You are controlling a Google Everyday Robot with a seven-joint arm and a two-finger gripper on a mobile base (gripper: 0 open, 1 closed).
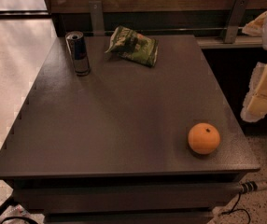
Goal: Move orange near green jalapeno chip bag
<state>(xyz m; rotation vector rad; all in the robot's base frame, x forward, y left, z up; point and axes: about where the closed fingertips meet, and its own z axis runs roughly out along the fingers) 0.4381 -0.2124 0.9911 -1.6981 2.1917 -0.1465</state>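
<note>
the orange is sitting on the dark grey table, close to the front right corner and just in from the front edge, with its small dark stem dot facing up. the green jalapeno chip bag is lying wrinkled near the back edge, about midway along it, well apart from the orange and diagonally across the surface from it. a blue-and-silver drink can is standing upright near the back left corner, to the left of the bag and not touching it. the gripper is hanging beyond the right edge of the table, pale and partly cut off by the side of the view. the orange is lying nearer the front than the gripper, apart from it, with the table's right edge running between them. whether the gripper is released or clenched, i cannot tell. a dark cable is trailing on the floor below the front right corner.
</note>
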